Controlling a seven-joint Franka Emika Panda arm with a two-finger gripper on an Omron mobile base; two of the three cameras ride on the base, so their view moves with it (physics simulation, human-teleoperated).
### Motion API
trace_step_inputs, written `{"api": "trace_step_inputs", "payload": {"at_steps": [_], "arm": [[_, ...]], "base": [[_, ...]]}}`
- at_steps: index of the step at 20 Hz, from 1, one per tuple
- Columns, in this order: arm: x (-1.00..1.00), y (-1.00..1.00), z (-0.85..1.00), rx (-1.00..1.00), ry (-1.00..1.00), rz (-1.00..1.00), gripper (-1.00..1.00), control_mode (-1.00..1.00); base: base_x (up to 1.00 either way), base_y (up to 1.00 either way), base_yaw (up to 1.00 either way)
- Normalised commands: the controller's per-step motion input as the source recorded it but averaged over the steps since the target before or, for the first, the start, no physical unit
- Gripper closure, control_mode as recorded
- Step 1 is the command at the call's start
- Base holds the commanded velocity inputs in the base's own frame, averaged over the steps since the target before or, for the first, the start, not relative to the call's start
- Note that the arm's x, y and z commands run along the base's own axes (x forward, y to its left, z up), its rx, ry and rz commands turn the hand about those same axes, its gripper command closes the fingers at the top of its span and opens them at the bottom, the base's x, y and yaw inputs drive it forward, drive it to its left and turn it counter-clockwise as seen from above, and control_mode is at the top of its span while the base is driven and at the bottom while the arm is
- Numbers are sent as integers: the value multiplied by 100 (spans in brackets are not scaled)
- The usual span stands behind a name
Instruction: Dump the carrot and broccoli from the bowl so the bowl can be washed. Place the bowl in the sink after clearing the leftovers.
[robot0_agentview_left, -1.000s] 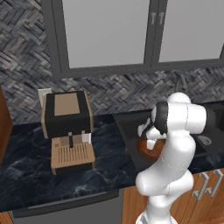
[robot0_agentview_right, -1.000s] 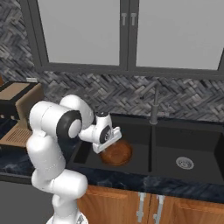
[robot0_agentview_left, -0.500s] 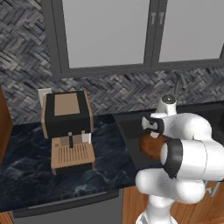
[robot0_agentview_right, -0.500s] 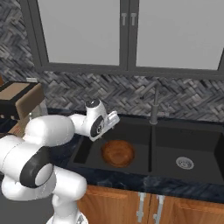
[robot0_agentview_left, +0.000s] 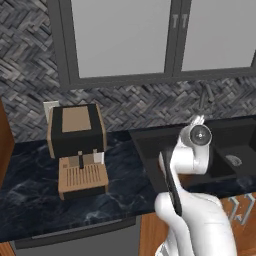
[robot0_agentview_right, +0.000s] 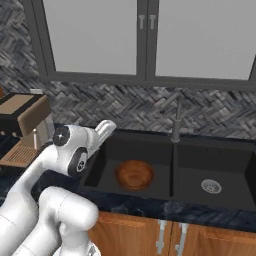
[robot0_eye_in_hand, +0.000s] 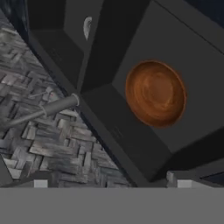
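White two-finger gripper (robot0_agentview_right: 107, 127): the jaws stand released and grasp nothing; the hand is raised above the left rim of the sink, well apart from the bowl.

Step in hand, as judged: the placing step appears complete. The round, shallow, reddish-brown wooden-looking bowl (robot0_agentview_right: 134, 174) rests upright on the floor of the left compartment of the large black rectangular sink (robot0_agentview_right: 197, 150). The next move, if any, calls only for a clear retreat of the arm, keeping away from the dark curved faucet (robot0_agentview_right: 176, 120) at the back rim.

Containers and contents:
- Bowl (robot0_eye_in_hand: 155, 93): the hand view looks into it; the glossy inner surface is bare. No carrot or broccoli lies inside.
- Left sink compartment: holds the bowl alone.
- Right sink compartment: holds the round silver drain (robot0_agentview_right: 211, 186); nothing else lies in it.

Surroundings: a black-and-tan coffee machine (robot0_agentview_left: 76, 147) stands on the black marbled countertop (robot0_agentview_left: 35, 190) left of the sink.
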Motion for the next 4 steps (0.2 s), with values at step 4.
{"api": "trace_step_inputs", "payload": {"at_steps": [4], "arm": [[-95, 50, 77, -34, -82, 0, -100, -100]], "base": [[0, 0, 0]]}}
